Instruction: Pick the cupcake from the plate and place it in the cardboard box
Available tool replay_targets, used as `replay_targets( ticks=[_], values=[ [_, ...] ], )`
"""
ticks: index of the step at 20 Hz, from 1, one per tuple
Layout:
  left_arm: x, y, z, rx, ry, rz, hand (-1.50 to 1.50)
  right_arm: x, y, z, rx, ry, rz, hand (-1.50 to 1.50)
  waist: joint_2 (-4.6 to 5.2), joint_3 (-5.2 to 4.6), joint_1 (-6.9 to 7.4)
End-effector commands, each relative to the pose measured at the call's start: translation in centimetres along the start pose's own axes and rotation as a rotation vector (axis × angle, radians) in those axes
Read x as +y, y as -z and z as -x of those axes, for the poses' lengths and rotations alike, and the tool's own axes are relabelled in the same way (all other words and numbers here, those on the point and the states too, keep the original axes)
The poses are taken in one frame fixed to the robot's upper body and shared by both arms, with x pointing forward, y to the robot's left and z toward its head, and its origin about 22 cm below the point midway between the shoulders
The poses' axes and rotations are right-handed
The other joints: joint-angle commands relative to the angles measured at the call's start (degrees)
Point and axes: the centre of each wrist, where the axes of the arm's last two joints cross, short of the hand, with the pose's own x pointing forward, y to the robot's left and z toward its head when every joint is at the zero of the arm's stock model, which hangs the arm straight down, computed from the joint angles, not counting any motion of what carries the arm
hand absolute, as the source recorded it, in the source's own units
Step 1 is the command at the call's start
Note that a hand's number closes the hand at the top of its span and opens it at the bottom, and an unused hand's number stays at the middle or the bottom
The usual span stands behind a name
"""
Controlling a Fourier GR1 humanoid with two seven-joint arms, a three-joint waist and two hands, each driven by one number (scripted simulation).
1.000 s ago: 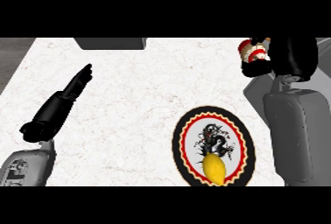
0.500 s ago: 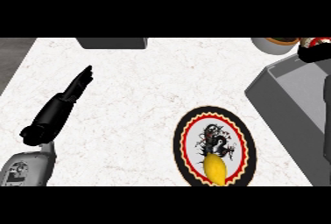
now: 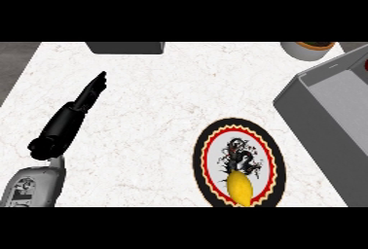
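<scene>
White marbled counter (image 3: 165, 107) carries a round black-rimmed plate with red-and-cream ring and dragon motif (image 3: 241, 165). Left of the plate, the black left hand (image 3: 86, 95) rests with fingers straight and pressed together. Right of the plate stands a grey open box (image 3: 338, 116). Right hand and cupcake: neither visible. A yellow oval item (image 3: 241, 188) lies on the plate's near part.
</scene>
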Motion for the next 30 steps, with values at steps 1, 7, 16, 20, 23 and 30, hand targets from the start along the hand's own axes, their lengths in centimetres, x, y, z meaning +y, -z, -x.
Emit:
replay_targets(
  ticks=[1, 7, 16, 20, 23, 30],
  values=[
    [0.2, -0.6, -0.1, 0.005, 0.006, 0.007, 0.0, 0.7, 0.7, 3.6, 0.027, -0.01, -0.141, 1.5, -0.17, -0.02, -0.05],
    [1.2, 0.1, -0.2, 0.011, 0.007, -0.002, 0.0, 2.0, 1.3, 8.1, 0.063, -0.058, -0.328, -1.5, -0.02, 0.0, 0.0],
    [0.3, -2.1, 1.8, 0.023, -0.003, -0.005, 0.0, 0.6, 1.6, 9.2, -0.251, 0.326, -0.127, -1.5, -0.07, 0.11, -0.06],
    [0.3, -0.8, 0.7, 0.014, 0.001, -0.006, 0.0, -0.6, 2.4, 7.8, -0.25, 0.833, 0.01, -1.5, -0.56, 0.2, -0.99],
    [0.6, -0.3, 0.5, 0.016, 0.005, -0.021, 0.0, 0.6, 2.2, 9.7, -0.154, 1.037, 0.072, -1.5, -0.25, 0.15, -1.04],
    [0.7, -0.4, 0.0, 0.001, -0.005, -0.017, 0.0, -1.0, 0.2, 18.0, -0.05, 1.111, 0.225, -1.5, 0.11, 0.08, 0.02]
  ],
)
